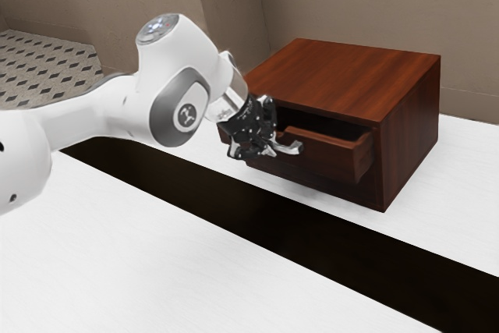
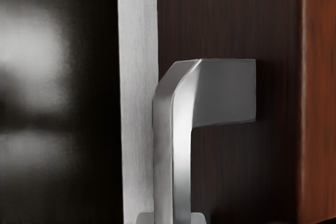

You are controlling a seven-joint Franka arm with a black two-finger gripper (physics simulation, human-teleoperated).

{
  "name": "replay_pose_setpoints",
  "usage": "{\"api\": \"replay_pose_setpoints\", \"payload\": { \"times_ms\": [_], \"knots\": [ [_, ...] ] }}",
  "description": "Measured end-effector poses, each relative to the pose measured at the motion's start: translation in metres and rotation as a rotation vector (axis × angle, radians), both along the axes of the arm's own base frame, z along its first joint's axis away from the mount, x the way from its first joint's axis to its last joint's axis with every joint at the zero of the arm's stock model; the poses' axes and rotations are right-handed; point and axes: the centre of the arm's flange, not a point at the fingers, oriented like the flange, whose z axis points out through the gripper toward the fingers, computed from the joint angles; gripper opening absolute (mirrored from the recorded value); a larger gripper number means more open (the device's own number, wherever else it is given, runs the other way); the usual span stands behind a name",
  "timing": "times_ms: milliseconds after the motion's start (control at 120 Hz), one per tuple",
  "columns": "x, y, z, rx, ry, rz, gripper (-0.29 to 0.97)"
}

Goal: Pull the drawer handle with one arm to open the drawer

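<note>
A dark red wooden cabinet (image 1: 351, 76) stands on the white table (image 1: 460, 185). Its single drawer (image 1: 331, 154) sticks out partway from the front, leaving a dark gap above it. The silver bar handle (image 1: 290, 148) is on the drawer front. My black gripper (image 1: 269, 148) is at the handle's end toward the exterior view's left, shut on it. In the wrist view the bent silver handle (image 2: 178, 129) runs down toward my hand, against the dark drawer front (image 2: 231, 24).
A wide black strip (image 1: 257, 216) crosses the white table in front of the cabinet. In the wrist view a band of white table (image 2: 136, 77) lies beside the drawer front, with the redder cabinet wood (image 2: 317, 98) on the other side. A tiled floor (image 1: 47, 68) lies behind my arm.
</note>
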Motion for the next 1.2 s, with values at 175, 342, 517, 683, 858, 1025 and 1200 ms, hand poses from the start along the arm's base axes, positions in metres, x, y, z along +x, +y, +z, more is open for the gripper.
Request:
{"api": "replay_pose_setpoints", "payload": {
  "times_ms": [175, 342, 517, 683, 858, 1025, 1200],
  "knots": [
    [-0.026, 0.0, 0.001, -0.002, 0.006, 0.003, -0.08],
    [-0.049, 0.0, 0.0, -0.003, -0.004, 0.007, -0.09],
    [-0.071, 0.0, -0.001, -0.004, -0.023, 0.011, -0.1],
    [-0.088, 0.001, 0.003, -0.005, -0.045, 0.015, -0.09],
    [-0.107, 0.002, 0.005, -0.007, -0.063, 0.02, -0.09],
    [-0.129, 0.004, 0.006, -0.007, -0.078, 0.028, -0.1],
    [-0.151, 0.005, 0.002, -0.01, -0.083, 0.032, -0.1]
  ]
}}
